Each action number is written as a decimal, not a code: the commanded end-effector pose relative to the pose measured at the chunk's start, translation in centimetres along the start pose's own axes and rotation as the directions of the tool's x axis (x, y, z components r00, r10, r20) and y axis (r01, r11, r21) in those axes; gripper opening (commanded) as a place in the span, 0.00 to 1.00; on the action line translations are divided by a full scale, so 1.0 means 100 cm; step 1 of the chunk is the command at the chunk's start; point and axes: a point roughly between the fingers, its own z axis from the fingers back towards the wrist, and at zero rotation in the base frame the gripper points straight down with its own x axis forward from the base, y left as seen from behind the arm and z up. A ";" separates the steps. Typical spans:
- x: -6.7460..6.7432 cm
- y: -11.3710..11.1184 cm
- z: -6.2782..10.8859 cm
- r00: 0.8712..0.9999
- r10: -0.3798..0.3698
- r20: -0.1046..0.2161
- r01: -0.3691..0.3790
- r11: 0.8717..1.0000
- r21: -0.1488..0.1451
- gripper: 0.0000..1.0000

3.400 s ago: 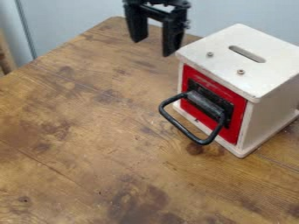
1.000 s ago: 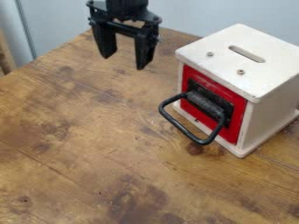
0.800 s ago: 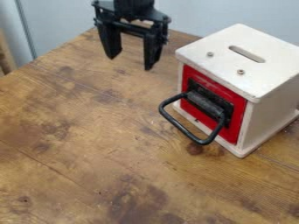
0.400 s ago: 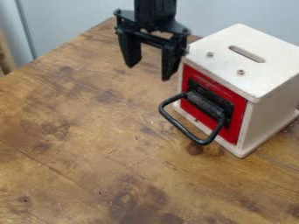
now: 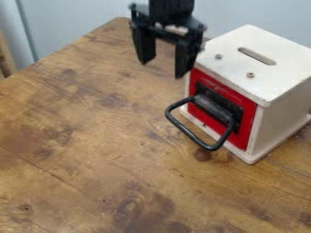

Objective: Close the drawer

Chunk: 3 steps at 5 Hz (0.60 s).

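Observation:
The red drawer [image 5: 243, 123] sits in the front of a white wooden casing [image 5: 261, 75] at the right of the table. Its black plate [image 5: 214, 106] stands slightly proud of the red front, and the black wire loop handle [image 5: 195, 126] hangs down toward the tabletop. My black gripper [image 5: 165, 55] hovers above the table just left of the casing's upper left corner, pointing down. It is open, with nothing between its two fingers [image 5: 185, 56]. It touches neither the drawer nor the handle.
The casing has a slot [image 5: 256, 56] and two small bolts in its top. A worn wooden table [image 5: 85, 155] spreads to the left and front, with its far edge against a pale blue wall [image 5: 73, 18].
My gripper has moved to the right across the table toward the casing, rolling a little about its own axis, and stayed open. The drawer and handle have not moved.

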 end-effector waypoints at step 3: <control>0.007 -0.017 0.041 0.993 0.033 0.110 -0.035 0.999 0.016 1.00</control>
